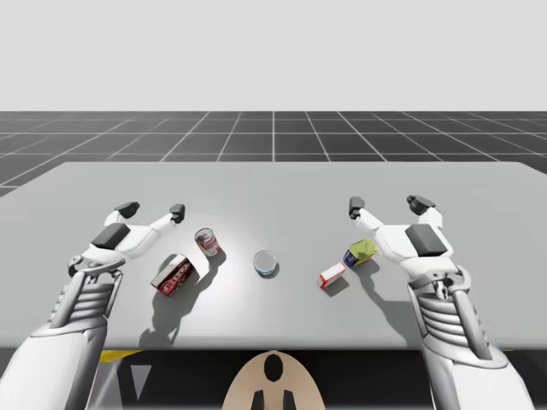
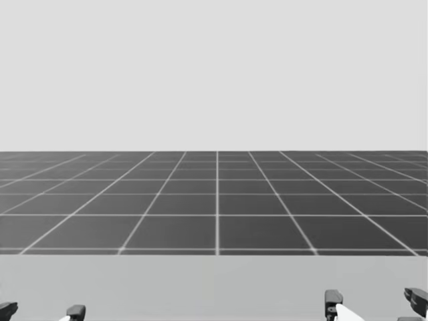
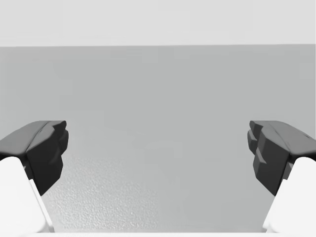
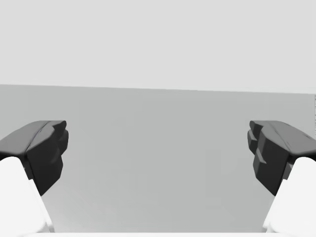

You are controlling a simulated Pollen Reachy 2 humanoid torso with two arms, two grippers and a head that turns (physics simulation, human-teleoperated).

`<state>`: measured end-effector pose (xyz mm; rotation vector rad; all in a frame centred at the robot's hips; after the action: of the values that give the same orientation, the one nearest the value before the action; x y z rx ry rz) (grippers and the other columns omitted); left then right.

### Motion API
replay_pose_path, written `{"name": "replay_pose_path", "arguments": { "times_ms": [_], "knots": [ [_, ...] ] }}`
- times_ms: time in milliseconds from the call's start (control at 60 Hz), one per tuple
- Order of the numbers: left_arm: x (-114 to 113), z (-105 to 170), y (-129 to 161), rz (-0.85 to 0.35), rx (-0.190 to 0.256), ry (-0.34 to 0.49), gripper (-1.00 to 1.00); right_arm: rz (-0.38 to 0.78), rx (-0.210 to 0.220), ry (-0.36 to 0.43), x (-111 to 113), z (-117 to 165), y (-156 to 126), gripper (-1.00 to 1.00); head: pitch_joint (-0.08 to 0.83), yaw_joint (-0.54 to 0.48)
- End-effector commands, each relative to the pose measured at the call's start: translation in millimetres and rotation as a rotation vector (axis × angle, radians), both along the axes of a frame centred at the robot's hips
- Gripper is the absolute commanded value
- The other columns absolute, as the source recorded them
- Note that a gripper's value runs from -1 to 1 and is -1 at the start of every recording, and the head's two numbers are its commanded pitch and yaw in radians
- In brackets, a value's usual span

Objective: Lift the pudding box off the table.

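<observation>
— Grey bench (image 1: pixel 273 196) with a dark grid floor behind it. Where's the pudding box?
— Probably the dark red-brown cardboard box (image 1: pixel 173 275), lying tilted just beside the left forearm. A smaller red-and-white cardboard box (image 1: pixel 332 274) lies nearer the right arm, so check first
— Which step?
— The reach hasn't begun and nothing is gripped. The left fingers (image 1: pixel 175 212) stand wide apart over bare bench beyond the box, and the right fingers (image 1: pixel 355 207) are equally spread
— Next move?
— Pull the left arm back toward the near edge, then lower the fingers across the box's narrow sides
— Room?
— Little on the far right side. A red-and-white metal can (image 1: pixel 206 242) crowds the box, and the bench's near edge is close behind
</observation>
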<state>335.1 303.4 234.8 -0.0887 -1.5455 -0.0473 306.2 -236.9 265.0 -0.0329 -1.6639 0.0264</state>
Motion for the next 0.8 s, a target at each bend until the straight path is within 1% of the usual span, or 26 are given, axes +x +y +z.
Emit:
{"name": "replay_pose_path", "arguments": {
  "times_ms": [17,33,67,83,117,150,217,333,350,400,417,467,483,533,550,650,683,717,733,800],
  "knots": [
    [0.1,-0.7,-0.5,0.002,0.007,-0.001,-1.00,-0.013,0.014,0.017,-3.7,-1.1,0.5,-1.00,0.013,0.01],
    [0.2,-0.7,-0.5,0.002,0.007,-0.001,-1.00,0.004,0.008,0.021,-2.9,-0.5,-0.7,-1.00,0.014,0.01],
    [0.2,-0.7,-0.5,0.003,0.009,-0.002,-1.00,0.002,0.000,0.016,-4.0,-0.9,-0.5,-1.00,0.017,0.01],
    [0.2,-0.7,-0.5,0.004,0.008,-0.002,-1.00,0.008,-0.010,0.023,-4.5,0.1,-1.1,-1.00,0.021,0.01],
    [0.2,-0.7,-0.5,0.004,0.009,-0.003,-1.00,0.005,-0.006,0.020,-4.7,0.7,-0.7,-1.00,0.027,0.01],
    [0.1,-0.7,-0.6,0.005,0.010,-0.004,-1.00,-0.018,-0.016,0.016,-3.8,2.8,-0.6,-1.00,0.044,0.01],
    [0.0,-0.8,-0.8,0.006,0.011,-0.005,-1.00,-0.010,-0.015,0.020,-4.4,2.9,-0.8,-1.00,0.079,0.01],
    [-0.1,-0.7,-1.1,0.007,0.016,-0.008,-1.00,-0.029,-0.025,0.016,-4.1,2.5,-0.5,-1.00,0.202,0.01],
    [-0.1,-0.6,-0.9,0.007,0.017,-0.009,-1.00,-0.031,-0.027,0.015,-3.7,2.3,-0.6,-1.00,0.239,0.01],
    [0.1,-0.6,-0.6,0.008,0.017,-0.010,-1.00,-0.032,-0.032,0.016,-3.6,2.0,-0.6,-1.00,0.274,0.01],
    [0.1,-0.3,-0.3,0.008,0.015,-0.011,-1.00,-0.032,-0.034,0.016,-3.1,1.5,-0.8,-1.00,0.308,0.02],
    [0.2,-0.1,0.0,0.008,0.016,-0.012,-1.00,-0.032,-0.039,0.016,-3.1,1.2,-0.8,-1.00,0.338,0.02],
    [0.3,0.0,0.4,0.008,0.016,-0.012,-1.00,-0.031,-0.042,0.016,-2.8,0.9,-1.0,-1.00,0.371,0.03],
    [0.4,0.1,0.8,0.009,0.018,-0.013,-1.00,-0.031,-0.043,0.016,-2.8,0.7,-0.9,-1.00,0.404,0.04],
    [0.6,0.1,1.2,0.009,0.018,-0.013,-1.00,-0.030,-0.045,0.017,-2.5,0.3,-1.0,-1.00,0.432,0.05],
    [0.4,0.6,2.3,0.011,0.019,-0.015,-1.00,-0.027,-0.051,0.020,-2.4,-0.3,-0.5,-1.00,0.502,0.08],
    [0.4,0.8,2.9,0.011,0.019,-0.017,-1.00,-0.026,-0.054,0.021,-2.1,-0.8,-0.4,-1.00,0.540,0.12],
    [0.3,0.8,3.0,0.011,0.019,-0.017,-1.00,-0.024,-0.056,0.022,-2.2,-1.0,-0.2,-1.00,0.554,0.14],
    [0.3,0.9,3.1,0.012,0.020,-0.018,-1.00,-0.023,-0.058,0.023,-2.1,-1.2,-0.1,-1.00,0.575,0.17],
    [0.5,1.0,3.7,0.013,0.021,-0.018,-1.00,-0.020,-0.064,0.025,-2.3,-1.6,0.1,-1.00,0.607,0.22]
  ]
}}
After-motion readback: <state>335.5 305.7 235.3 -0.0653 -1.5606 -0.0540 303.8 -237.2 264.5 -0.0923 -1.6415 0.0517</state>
